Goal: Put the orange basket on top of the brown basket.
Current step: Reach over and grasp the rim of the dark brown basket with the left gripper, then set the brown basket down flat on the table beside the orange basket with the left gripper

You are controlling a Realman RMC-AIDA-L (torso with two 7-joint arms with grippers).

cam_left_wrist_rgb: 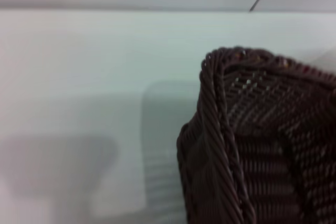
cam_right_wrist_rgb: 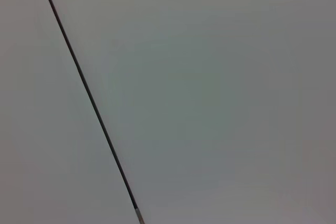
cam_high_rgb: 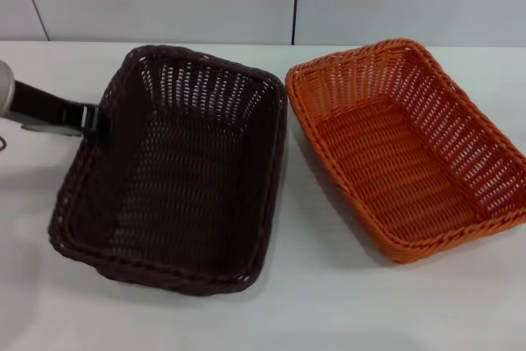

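Orange wicker marks the orange basket [cam_high_rgb: 408,150] at three o'clock on the white table [cam_high_rgb: 329,310], just beside the brown basket [cam_high_rgb: 177,172], whose nine-o'clock rim the left gripper [cam_high_rgb: 97,121] meets, finger state unclear; it should steady that rim squarely.

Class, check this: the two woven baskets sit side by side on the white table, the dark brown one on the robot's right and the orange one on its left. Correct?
Not quite. The head view shows the sides swapped: the dark brown woven rectangular basket is on the robot's left, the bright orange woven rectangular basket on its right. They do sit side by side on the white table.
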